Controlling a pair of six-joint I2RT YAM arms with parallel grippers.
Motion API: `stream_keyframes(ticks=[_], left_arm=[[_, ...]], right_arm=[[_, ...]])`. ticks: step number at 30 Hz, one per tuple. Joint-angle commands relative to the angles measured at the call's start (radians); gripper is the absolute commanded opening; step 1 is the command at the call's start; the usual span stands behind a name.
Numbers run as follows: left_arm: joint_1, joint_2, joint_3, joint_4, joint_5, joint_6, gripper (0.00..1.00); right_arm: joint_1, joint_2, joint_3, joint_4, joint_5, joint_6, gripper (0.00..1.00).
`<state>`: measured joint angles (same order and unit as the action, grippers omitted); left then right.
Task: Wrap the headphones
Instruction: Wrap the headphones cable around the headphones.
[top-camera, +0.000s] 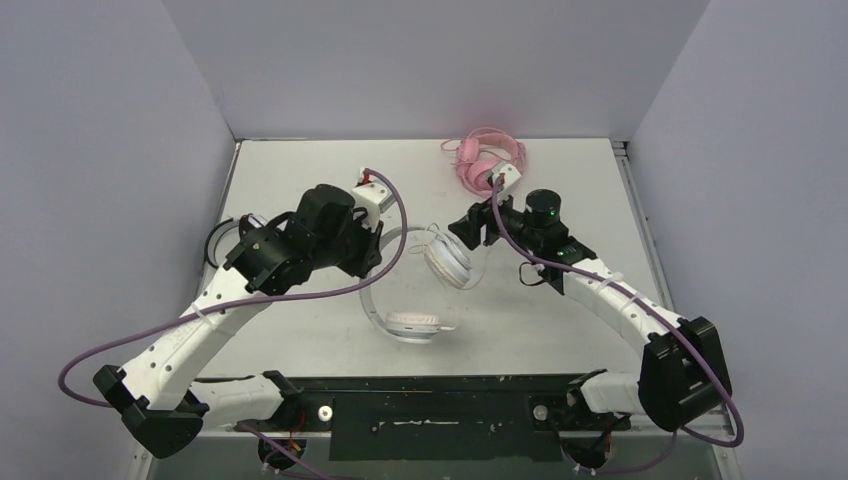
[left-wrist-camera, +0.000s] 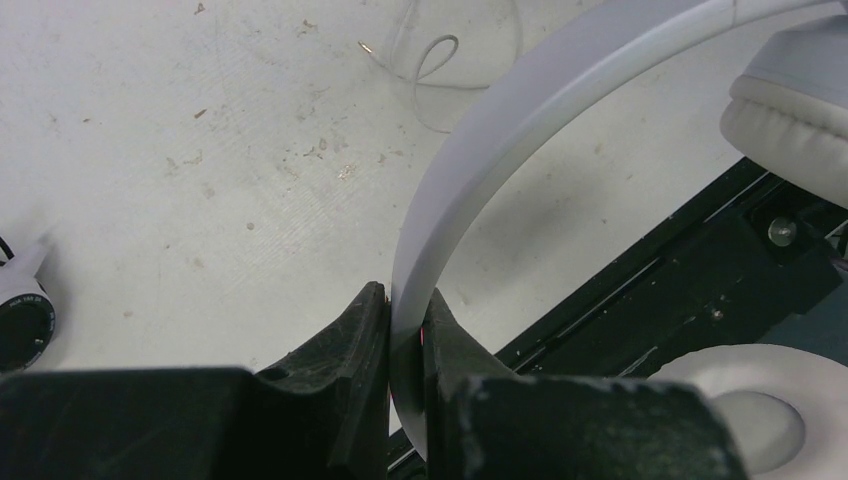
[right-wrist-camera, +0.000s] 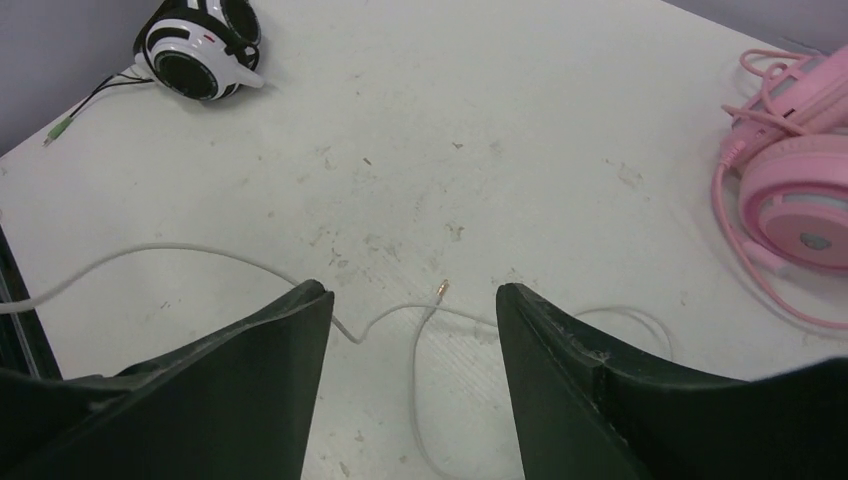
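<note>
Left pincer (left-wrist-camera: 405, 310) is pinching the smooth, rigid plastic headband of the all-white headphones (left-wrist-camera: 520, 110), which hang in the air above mid-bench with their padded ear cups to the right of the grip. Left of that arm, near the edge of the bench (right-wrist-camera: 520, 120), lies the glossy black-and-white headset (right-wrist-camera: 195, 50) with its thin black cable. The white set looks light. Its band is stiff and probably slippery but a sound place to hold, while the cushions are soft. Its thin white cable (right-wrist-camera: 200, 255) trails limp in loose curls over the scuffed pale surface and ends in a small gold plug (right-wrist-camera: 443, 288). The right pincer (right-wrist-camera: 412, 292) hangs spread over that plug, holding nothing; the cable looks best taken near the plug. At the back of the bench, just right of the middle, rests the pink headset (right-wrist-camera: 800, 200), its pink cable looped beside it.
</note>
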<state>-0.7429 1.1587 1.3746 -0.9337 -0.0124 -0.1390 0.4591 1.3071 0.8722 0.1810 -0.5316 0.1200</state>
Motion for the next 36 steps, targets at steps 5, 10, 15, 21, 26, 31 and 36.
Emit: stream_keyframes(ticks=[5,10,15,21,26,31,36], left_arm=[[-0.004,-0.002,0.174,-0.048,0.091,-0.145,0.0],[-0.004,0.03,0.265,-0.095,0.104,-0.181,0.0],[-0.004,0.058,0.325,-0.122,0.119,-0.205,0.0],[-0.004,0.079,0.369,-0.126,0.157,-0.226,0.0],[-0.004,0.096,0.409,-0.133,0.176,-0.239,0.0],[-0.003,0.115,0.461,-0.148,0.183,-0.254,0.0],[-0.004,0.135,0.513,-0.151,0.184,-0.272,0.0]], right_arm=[[-0.039,-0.137,-0.278,0.509,-0.151,0.082,0.77],[-0.028,-0.133,-0.368,0.659,-0.216,0.07,0.87],[0.001,-0.089,-0.344,0.66,-0.191,0.005,0.97],[0.014,0.004,-0.26,0.665,-0.174,-0.039,0.98],[0.027,0.122,-0.172,0.678,-0.227,-0.043,0.92],[0.038,0.21,-0.117,0.721,-0.218,-0.023,0.75],[0.038,0.274,-0.092,0.805,-0.237,0.03,0.37]])
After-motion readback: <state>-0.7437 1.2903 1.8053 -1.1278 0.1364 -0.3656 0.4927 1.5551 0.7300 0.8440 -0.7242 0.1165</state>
